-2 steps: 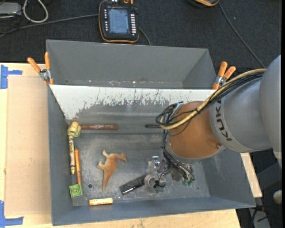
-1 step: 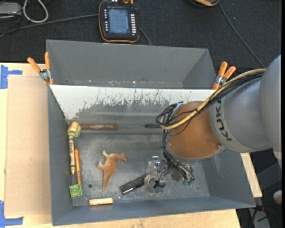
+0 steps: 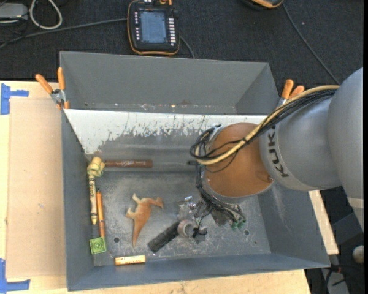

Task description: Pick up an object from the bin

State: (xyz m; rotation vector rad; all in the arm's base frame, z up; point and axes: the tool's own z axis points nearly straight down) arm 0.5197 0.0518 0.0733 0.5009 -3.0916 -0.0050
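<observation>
Gripper [image 3: 194, 225] low near front edge of bin [image 3: 172, 87], at right end of black bar [image 3: 164, 238]; jaws' state can't tell. Centre yourself on bar, stay clear of orange dinosaur [image 3: 144, 211]

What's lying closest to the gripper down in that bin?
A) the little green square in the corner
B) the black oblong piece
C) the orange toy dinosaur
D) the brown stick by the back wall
B: the black oblong piece lies right beside the gripper, nearer than the orange toy dinosaur further to the view's left.
</observation>
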